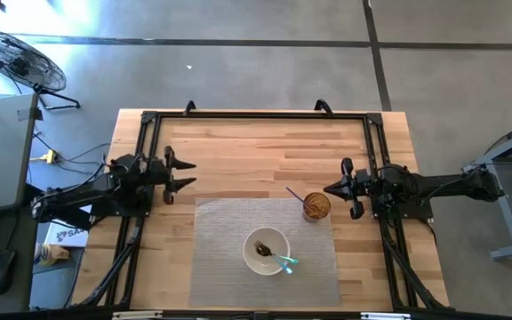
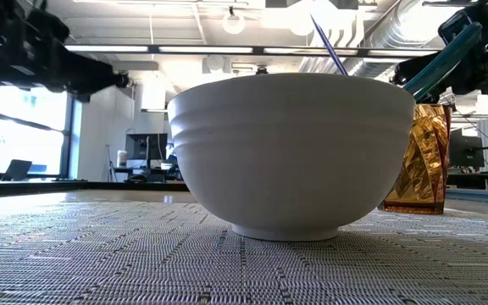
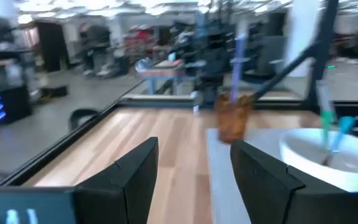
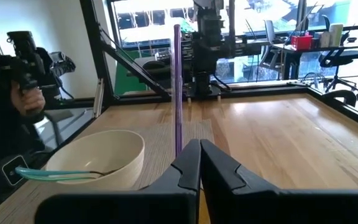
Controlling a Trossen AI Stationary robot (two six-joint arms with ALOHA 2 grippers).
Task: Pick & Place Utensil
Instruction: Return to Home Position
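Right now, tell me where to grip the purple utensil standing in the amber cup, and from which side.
Grip the purple utensil on its bare handle above the rim of the amber cup. It leans toward the left arm's side, so only that upper length is free. Come from above, probably with the right gripper, shut beside the cup.

White bowl [image 1: 248,252] holds green spoon [image 3: 324,117] and blue fork [image 3: 343,126], handles leaning out.

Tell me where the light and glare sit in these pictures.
Low view: windows and ceiling lamps shine bright behind the white bowl; the amber cup glows. Right wrist view: the far windows beyond the table blow out white. High view: glare on the floor at the top left corner, even light on the table, faint shadows.
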